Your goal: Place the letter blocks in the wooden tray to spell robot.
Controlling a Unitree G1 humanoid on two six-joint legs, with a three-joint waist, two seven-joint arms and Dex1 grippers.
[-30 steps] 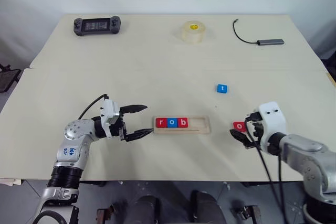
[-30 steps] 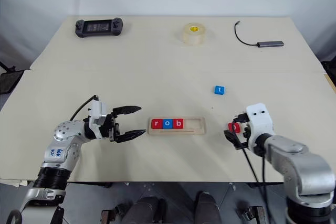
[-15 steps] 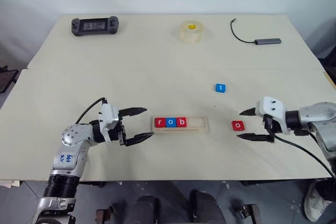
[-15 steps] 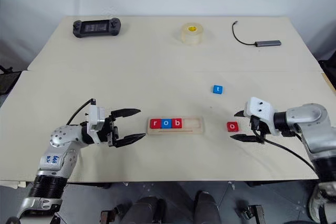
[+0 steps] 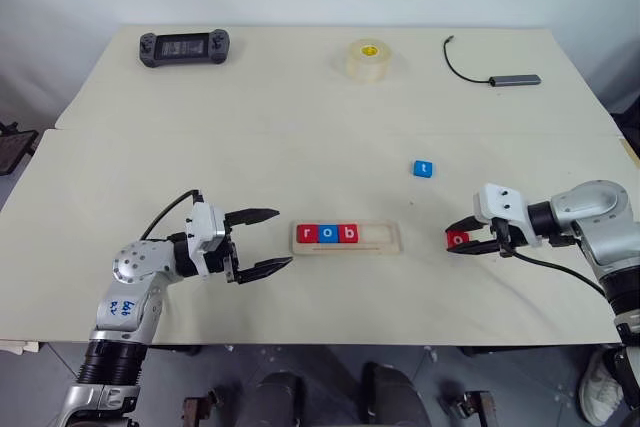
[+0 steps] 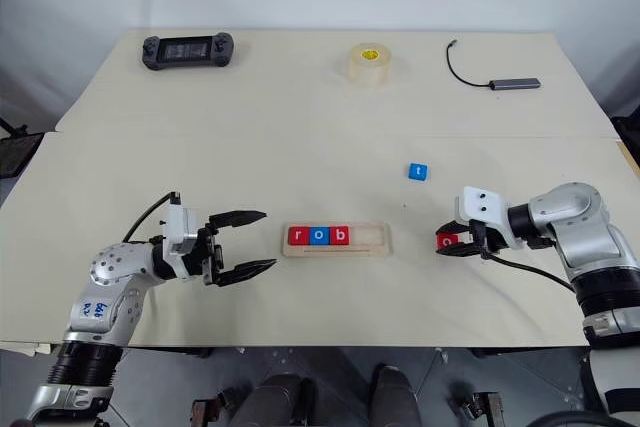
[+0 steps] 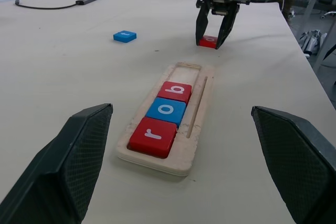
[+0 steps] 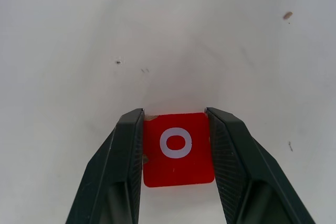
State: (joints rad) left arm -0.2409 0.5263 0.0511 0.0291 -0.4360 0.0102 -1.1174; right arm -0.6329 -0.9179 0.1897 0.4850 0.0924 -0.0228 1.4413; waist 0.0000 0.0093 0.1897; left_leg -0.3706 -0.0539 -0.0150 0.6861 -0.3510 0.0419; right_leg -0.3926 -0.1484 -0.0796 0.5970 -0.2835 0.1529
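Three blocks already sit in the wooden tray (image 5: 392, 245), reading r, o, b from its left end, with two places bare at the right; the fourth letter is the step in hand. The right gripper (image 8: 176, 129) has its two black fingers pressed against both sides of the red o block (image 8: 178, 149), which lies flat on the table (image 5: 300, 127) just right of the tray; it looks gripped but not lifted. The blue t block (image 5: 423, 168) waits further back, well apart from both. The left gripper (image 5: 268, 240) hovers just left of the tray, fingers spread wide, holding nothing. Next, I judge, comes a lift, a short carry leftward and a level drop beside the b. Whether the o block's underside has left the table is hard to make out.
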